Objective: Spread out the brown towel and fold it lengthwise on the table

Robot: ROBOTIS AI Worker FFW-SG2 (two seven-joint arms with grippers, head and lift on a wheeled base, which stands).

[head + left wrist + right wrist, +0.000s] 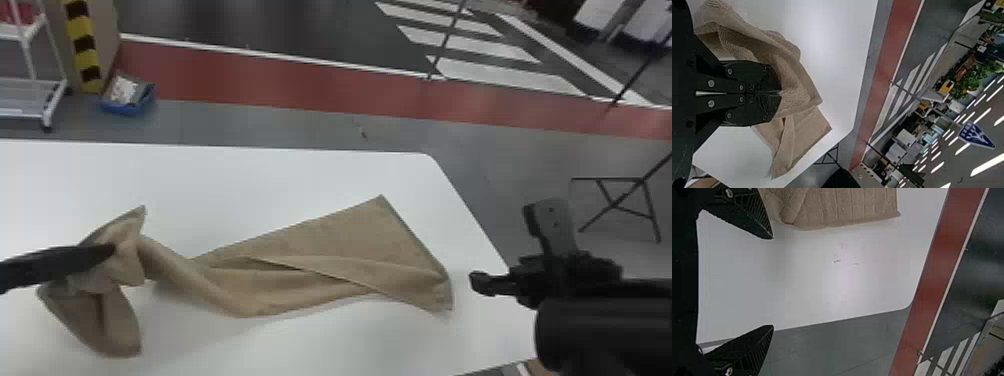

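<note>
A: Where was the brown towel (350, 230)?
B: It lay along the white bench (250, 185), with its left end bunched up in the left gripper (114, 250)
A: Was that gripper closed?
B: Yes, on the cloth. In the left wrist view, its two fingers were pressed together, with towel spilling out past the tips and to both sides of them
A: And how did the rest of the towel look?
B: Rather untidy. A loose flap drooped beside the left gripper, the part next to the bunch was rolled and narrow, and then the cloth widened into a flatter stretch, with one layer folded across it at a slant
A: What about the right gripper (502, 247)?
B: Empty and wide open. In the head view it hung near the towel's right end, with a gap between them, and in its own wrist view the two fingers stood well apart
A: Anything behind the bench?
B: A blue bin (127, 110) on the floor, close to a white rack (50, 105), and a red floor strip (280, 85) beyond
</note>
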